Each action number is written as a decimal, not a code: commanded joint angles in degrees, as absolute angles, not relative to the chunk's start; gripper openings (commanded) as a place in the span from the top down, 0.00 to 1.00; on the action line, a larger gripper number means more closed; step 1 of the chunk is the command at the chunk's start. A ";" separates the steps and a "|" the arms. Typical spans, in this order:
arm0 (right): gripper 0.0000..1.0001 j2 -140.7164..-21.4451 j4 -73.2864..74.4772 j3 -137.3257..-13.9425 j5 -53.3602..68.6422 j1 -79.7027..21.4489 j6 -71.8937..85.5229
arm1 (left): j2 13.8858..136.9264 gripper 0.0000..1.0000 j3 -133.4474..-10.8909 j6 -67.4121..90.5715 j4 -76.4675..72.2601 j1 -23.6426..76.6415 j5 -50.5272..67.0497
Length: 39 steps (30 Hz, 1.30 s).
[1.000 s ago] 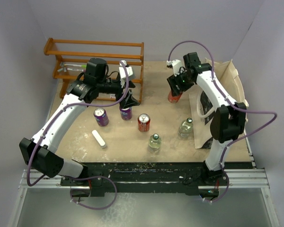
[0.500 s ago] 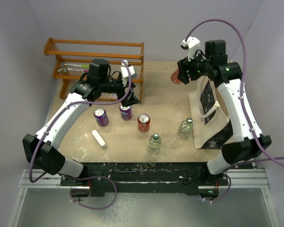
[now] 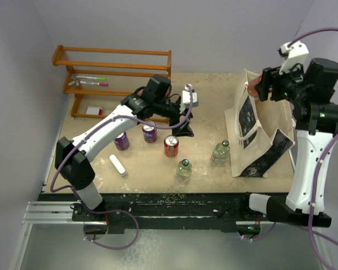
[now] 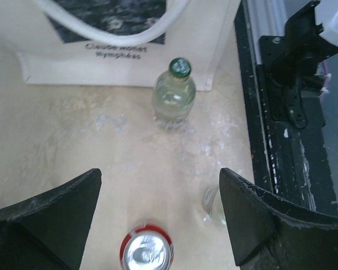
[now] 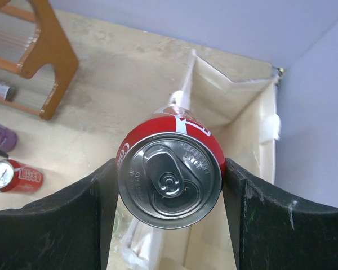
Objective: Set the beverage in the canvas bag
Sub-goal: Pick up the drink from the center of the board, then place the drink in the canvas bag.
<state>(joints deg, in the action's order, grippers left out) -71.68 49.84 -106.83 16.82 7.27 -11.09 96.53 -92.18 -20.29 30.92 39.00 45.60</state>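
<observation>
Right wrist view: right jaws clamp the red metal soda can (image 5: 170, 180) over the rim of the cream canvas tote bag (image 5: 250, 135), looks ready to drop in; left jaws gape empty near the bag.

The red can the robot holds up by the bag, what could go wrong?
The red can in the right gripper hangs near the rim of the canvas bag, so dropped now it might hit that rim and land outside. A knock could also tip the soft bag onto the bottle beside it.
</observation>
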 commanded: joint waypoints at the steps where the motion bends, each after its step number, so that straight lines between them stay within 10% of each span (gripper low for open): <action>1: 1.00 -66.33 42.83 -105.68 20.82 14.11 -7.22 | 100.51 0.12 -99.38 -15.88 26.77 42.38 48.80; 24: 1.00 -65.23 42.48 -97.27 13.64 22.39 -8.29 | 129.27 0.19 -132.86 3.45 19.41 58.35 43.84; 39: 1.00 -75.37 46.96 -102.80 17.40 21.76 -14.10 | 127.59 0.80 -129.72 2.02 21.88 59.28 44.47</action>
